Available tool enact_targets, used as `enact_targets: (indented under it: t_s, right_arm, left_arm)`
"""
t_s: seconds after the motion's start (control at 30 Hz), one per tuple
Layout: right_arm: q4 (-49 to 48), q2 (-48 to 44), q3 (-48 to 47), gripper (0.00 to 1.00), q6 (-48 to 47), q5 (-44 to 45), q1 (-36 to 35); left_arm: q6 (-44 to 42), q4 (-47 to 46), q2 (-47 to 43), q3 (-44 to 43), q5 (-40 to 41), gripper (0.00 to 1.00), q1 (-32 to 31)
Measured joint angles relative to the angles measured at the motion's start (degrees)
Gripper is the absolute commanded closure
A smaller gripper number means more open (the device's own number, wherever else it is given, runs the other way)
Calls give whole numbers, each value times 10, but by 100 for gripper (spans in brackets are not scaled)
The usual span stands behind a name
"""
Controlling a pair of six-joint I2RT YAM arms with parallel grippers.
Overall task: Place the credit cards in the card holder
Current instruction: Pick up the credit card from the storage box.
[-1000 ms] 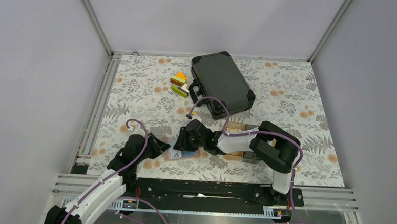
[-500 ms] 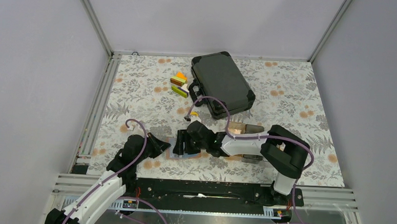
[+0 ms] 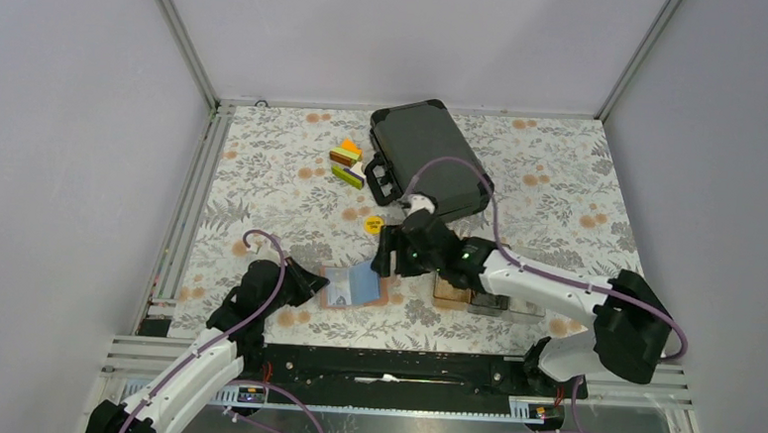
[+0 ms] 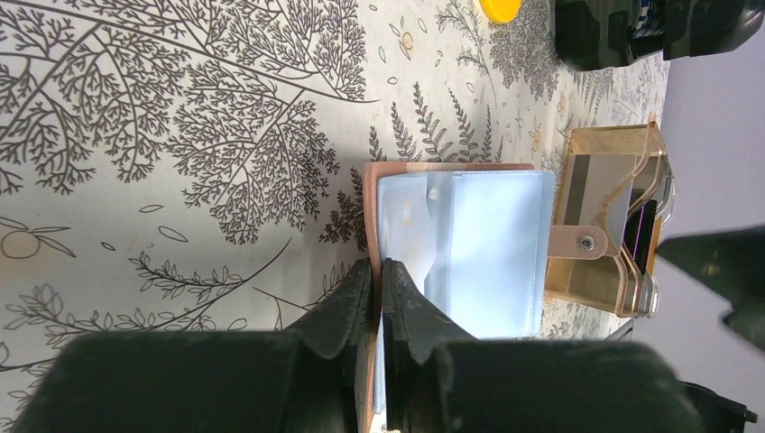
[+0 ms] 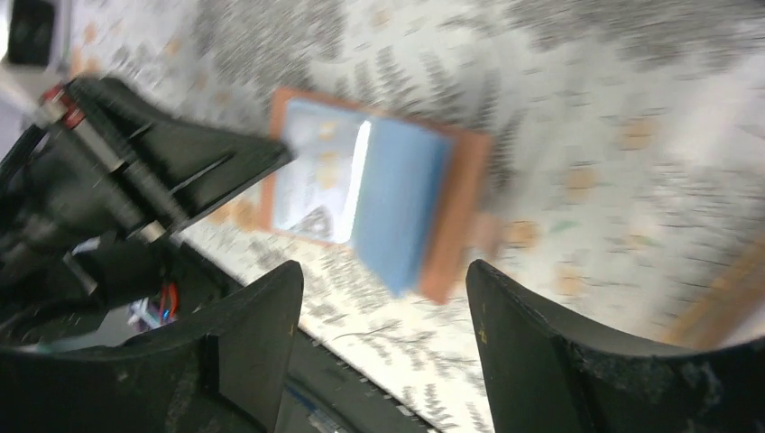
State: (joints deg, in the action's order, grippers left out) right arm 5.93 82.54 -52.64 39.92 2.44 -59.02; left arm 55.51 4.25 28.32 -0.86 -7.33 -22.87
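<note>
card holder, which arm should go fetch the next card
Right, probably. The left gripper is shut on the edge of the card holder, pinning it open; the right gripper is open, empty and nearer the clear tray, where cards seem to sit.

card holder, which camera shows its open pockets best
Left wrist: the card holder lies open, close and sharp, blue-grey pockets plain, the left gripper pinching its edge. Top external shows it whole but small; right wrist shows it blurred.
</note>
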Motion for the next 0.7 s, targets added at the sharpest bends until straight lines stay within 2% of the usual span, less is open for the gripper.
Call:
enact_targets:
  t_s: [0.27, 0.7]
  right_arm:
    - [67, -49, 57, 26, -25, 6, 148]
    - [57, -34, 85, 30, -30, -2, 176]
  left_arm:
    - [-1, 1, 0, -1, 0, 100, 0]
    - [-2, 4, 3, -2, 1, 100, 0]
